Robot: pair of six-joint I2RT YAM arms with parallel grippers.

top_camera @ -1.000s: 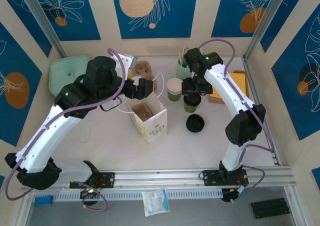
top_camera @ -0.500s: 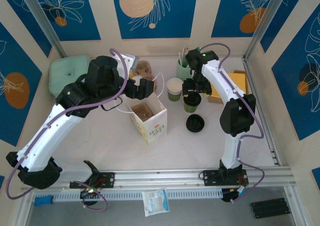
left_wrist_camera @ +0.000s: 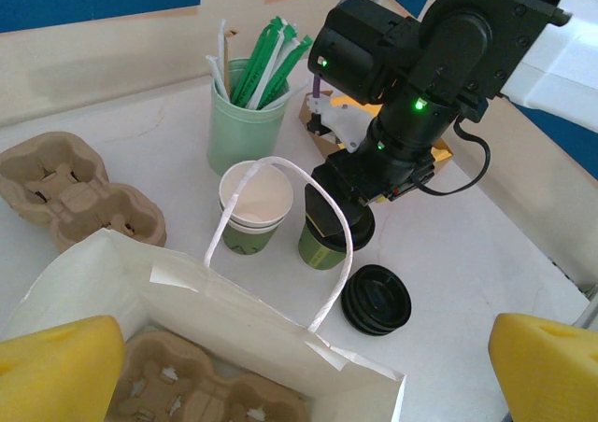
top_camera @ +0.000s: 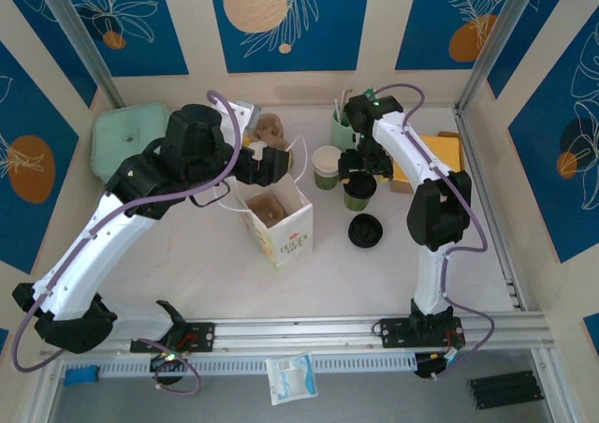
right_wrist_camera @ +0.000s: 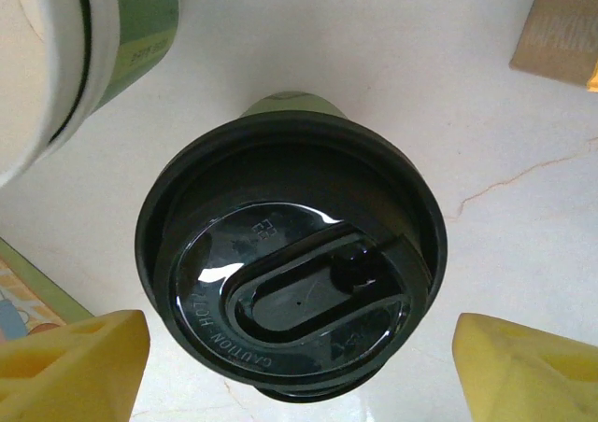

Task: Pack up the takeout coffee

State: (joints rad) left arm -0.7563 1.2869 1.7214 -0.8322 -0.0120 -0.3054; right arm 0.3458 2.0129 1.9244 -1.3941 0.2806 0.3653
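The takeout coffee (top_camera: 359,195) stands on the table right of the paper bag, its black lid (right_wrist_camera: 294,273) facing up. My right gripper (top_camera: 361,170) hovers straight over it, open. Its yellow fingers (right_wrist_camera: 75,371) stand either side of the lid with a gap on both sides, so nothing is held. From the left wrist view the lidded cup (left_wrist_camera: 329,243) is partly hidden under that gripper. My left gripper (top_camera: 271,161) is wide open above the mouth of the white paper bag (left_wrist_camera: 234,315). A brown pulp carrier (left_wrist_camera: 206,394) lies inside the bag.
An open, lidless cup (top_camera: 327,167) stands just left of the coffee. A stack of black lids (top_camera: 365,229) lies in front of it. Behind are a mint cup of straws (top_camera: 344,123), a spare pulp carrier (top_camera: 269,130) and a brown napkin box (top_camera: 442,153). A green container (top_camera: 126,138) sits far left.
The right arm's elbow has swung back and upward while its gripper stays over the lidded cup, jaws a touch wider. The left arm and the bag have not moved.
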